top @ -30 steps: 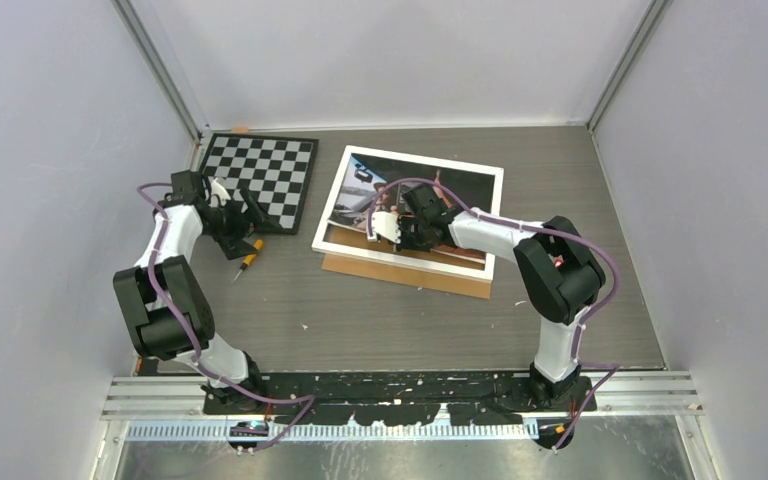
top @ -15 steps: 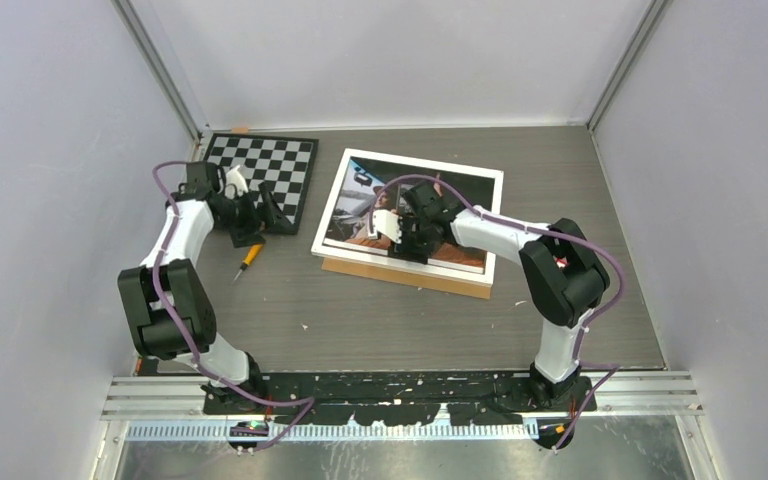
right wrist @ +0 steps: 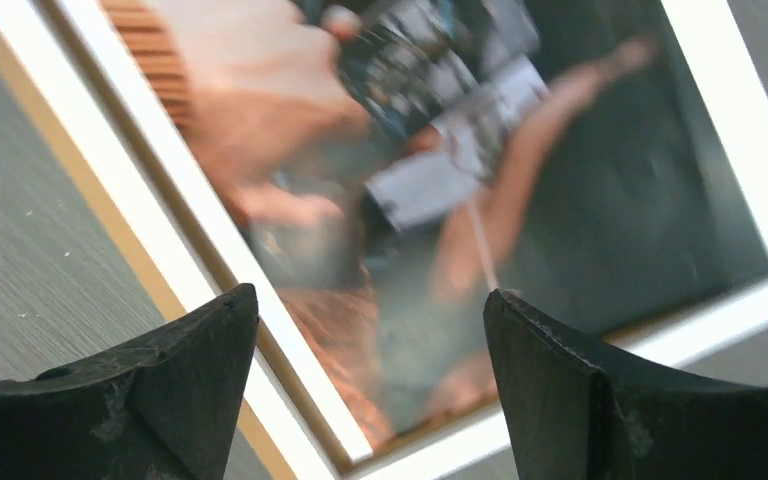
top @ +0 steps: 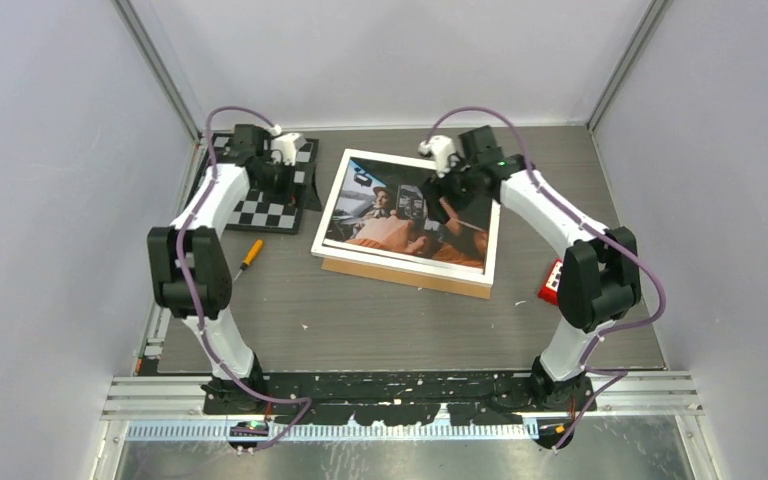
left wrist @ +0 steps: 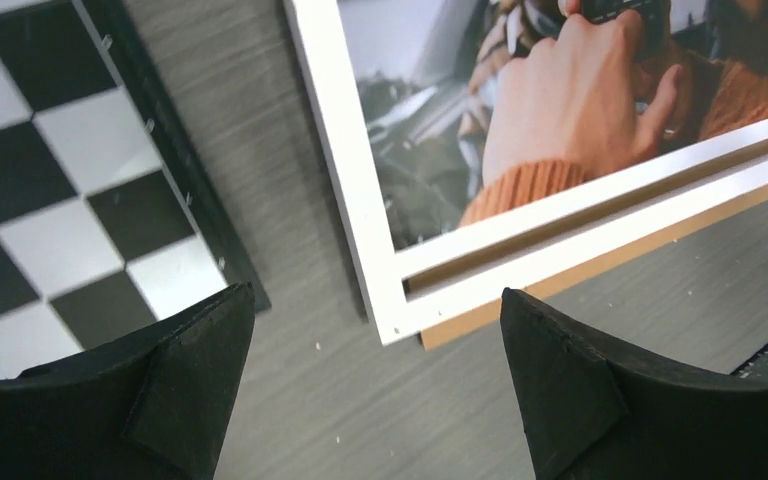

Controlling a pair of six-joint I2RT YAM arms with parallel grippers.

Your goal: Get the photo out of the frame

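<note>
The photo (top: 390,208) lies face up on the frame (top: 407,266), which rests flat mid-table with its brown back panel (top: 415,280) jutting out at the near edge. My right gripper (top: 450,192) hovers open above the photo's far right part, holding nothing. In the right wrist view the photo (right wrist: 440,190) fills the space under the open gripper (right wrist: 370,292), inside the frame's white border (right wrist: 735,130). My left gripper (top: 276,176) hangs open over the checkerboard. The left wrist view shows the gripper (left wrist: 375,292) at the checkerboard's right edge, with the frame's near left corner (left wrist: 400,320) and the photo (left wrist: 560,100) beyond it.
A black-and-white checkerboard (top: 260,190) lies at the back left, seen also as the checkerboard (left wrist: 50,200) in the left wrist view. An orange-handled screwdriver (top: 250,252) lies near it. A small red object (top: 550,284) sits behind the right arm. Walls close in on three sides.
My right gripper opened, let go at the photo's near edge and rose toward the back. The left arm swung back over the checkerboard. The photo now lies uncovered.
</note>
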